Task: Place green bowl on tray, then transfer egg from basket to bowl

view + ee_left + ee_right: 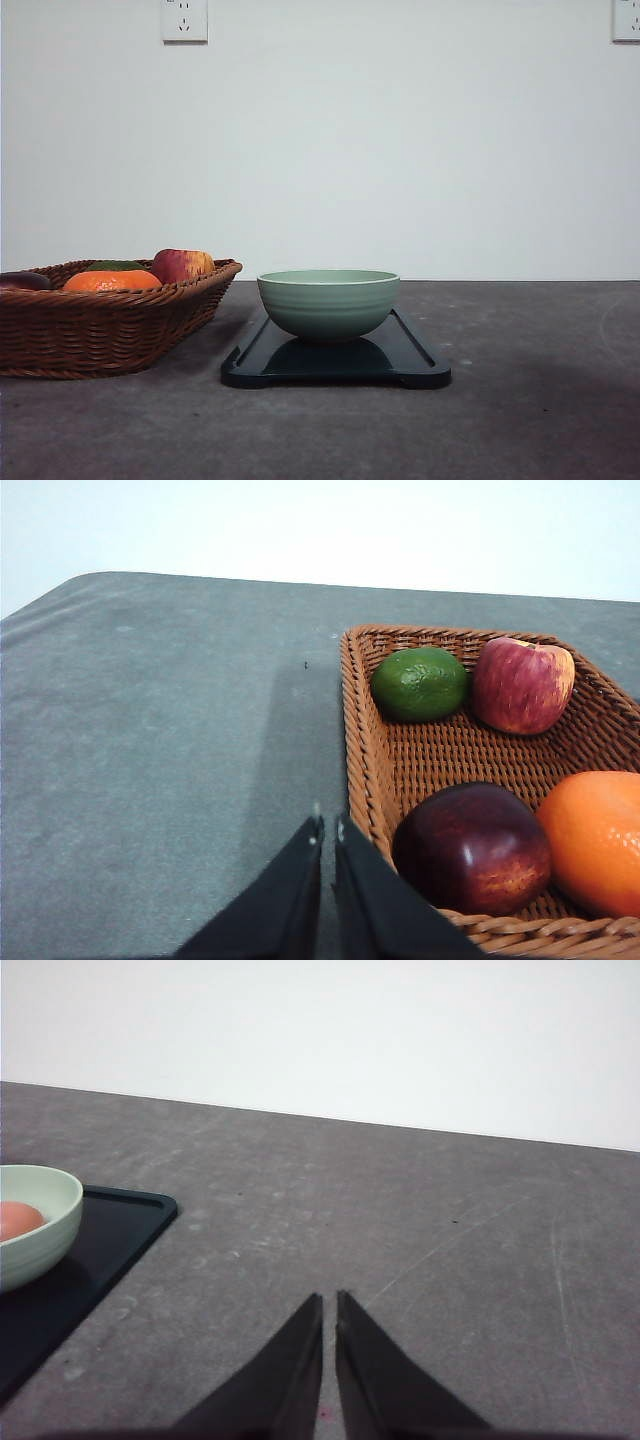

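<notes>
Now the pale sage-green ridged ceramic bowl [328, 303], holding a pinkish egg [18, 1219], sits on the flat black rectangular tray [415, 360], the brown woven wicker basket [100, 330] at its nine o'clock, while both the left gripper [328, 830] and the right gripper [329, 1305] have their fingers pressed together, empty.

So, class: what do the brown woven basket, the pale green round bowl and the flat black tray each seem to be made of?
Brown woven basket: wicker or rattan, going by its visible plaited strands. Pale green round bowl: likely glazed ceramic, smooth with faint ridges and a soft sheen. Flat black tray: glossy plastic or lacquer; it mirrors the bowl.
</notes>
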